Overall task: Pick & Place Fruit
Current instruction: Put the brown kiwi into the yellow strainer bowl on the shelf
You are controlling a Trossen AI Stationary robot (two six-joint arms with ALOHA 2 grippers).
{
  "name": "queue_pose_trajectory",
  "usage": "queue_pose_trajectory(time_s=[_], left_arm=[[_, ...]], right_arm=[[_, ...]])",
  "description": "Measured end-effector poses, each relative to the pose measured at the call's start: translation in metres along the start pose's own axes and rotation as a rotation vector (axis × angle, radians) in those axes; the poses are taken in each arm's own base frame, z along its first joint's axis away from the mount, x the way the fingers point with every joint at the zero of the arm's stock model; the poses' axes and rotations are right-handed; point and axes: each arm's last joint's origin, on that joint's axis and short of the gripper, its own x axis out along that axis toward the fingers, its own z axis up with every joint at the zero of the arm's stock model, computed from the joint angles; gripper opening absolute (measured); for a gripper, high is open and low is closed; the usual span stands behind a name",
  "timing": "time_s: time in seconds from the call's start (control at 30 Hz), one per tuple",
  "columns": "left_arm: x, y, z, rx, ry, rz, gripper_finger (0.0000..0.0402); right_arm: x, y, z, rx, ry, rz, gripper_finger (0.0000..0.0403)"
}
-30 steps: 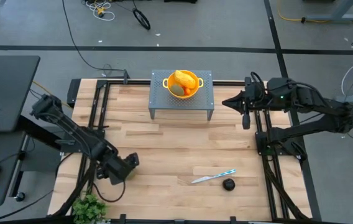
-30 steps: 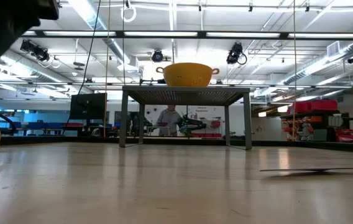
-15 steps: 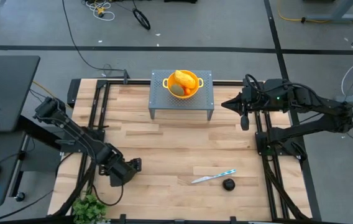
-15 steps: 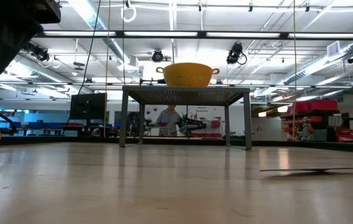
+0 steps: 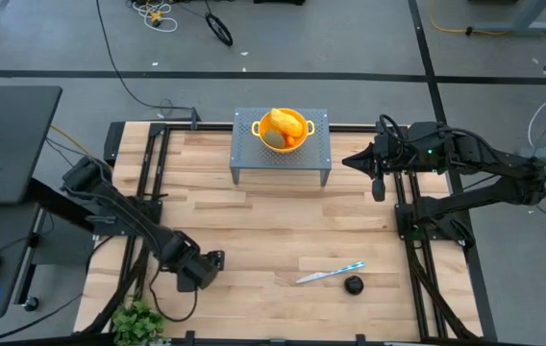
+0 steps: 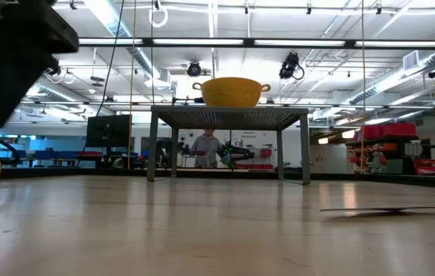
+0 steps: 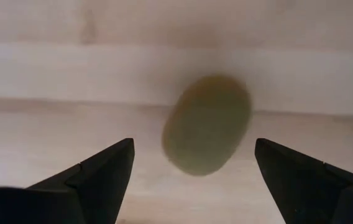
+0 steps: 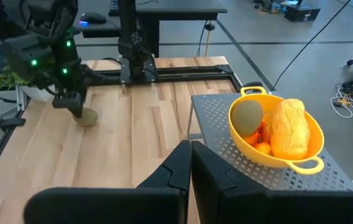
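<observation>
One olive-brown fruit (image 7: pixel 207 124) sits between left hand (image 5: pixel 212 270) spread fingers (image 7: pixel 96 173), ungrasped; off-centre closing may roll it across tabletop (image 5: pixel 273 240). Right hand (image 5: pixel 377 187) clenched, parked far right

Two olive-brown oval fruits show: one on the wood directly ahead of the left gripper (image 7: pixel 192 180), between its spread fingers (image 7: pixel 206 124), and one in the yellow bowl (image 8: pixel 307 163) just ahead of the right gripper (image 8: pixel 190 165) (image 8: pixel 246 117). One yellow-orange oblong fruit (image 8: pixel 286 127) lies in that bowl, with at least two small orange-red pieces (image 8: pixel 262 148) beneath it; more may be hidden. One dark round fruit (image 5: pixel 353 284) and one knife (image 5: pixel 331 273) lie well apart from both grippers. One grey perforated stand (image 5: pixel 244 159).
</observation>
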Motion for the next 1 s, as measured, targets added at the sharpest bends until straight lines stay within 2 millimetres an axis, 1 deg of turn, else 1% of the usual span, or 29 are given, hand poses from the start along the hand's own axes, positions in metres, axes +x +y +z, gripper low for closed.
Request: queue_pose_trajectory(time_s=[0.13,0.2,0.4,0.53,0.67,0.87,1.0], left_arm=[[0.010,0.002,0.000,0.040,0.067,0.002,0.0343],[0.011,0.002,0.001,0.064,0.069,-0.001,0.0343],[0.011,0.003,0.002,0.066,0.040,0.000,0.0343],[0.011,0.003,0.005,0.054,-0.041,-0.038,0.0343],[0.014,0.003,0.006,0.045,-0.062,-0.021,0.0343],[0.025,-0.004,0.001,0.041,-0.055,-0.035,0.0343],[0.036,-0.012,-0.004,0.042,-0.037,-0.062,0.0343]], right_arm=[[0.000,0.000,0.000,0.000,0.000,0.000,0.0018],[0.000,0.000,0.000,0.000,0.000,0.000,0.0018],[0.000,0.000,0.000,0.000,0.000,0.000,0.0018],[0.000,0.000,0.000,0.000,0.000,0.000,0.0018],[0.000,0.000,0.000,0.000,0.000,0.000,0.0018],[0.000,0.000,0.000,0.001,0.000,0.000,0.0018],[0.000,0.000,0.000,0.000,0.000,0.000,0.0018]])
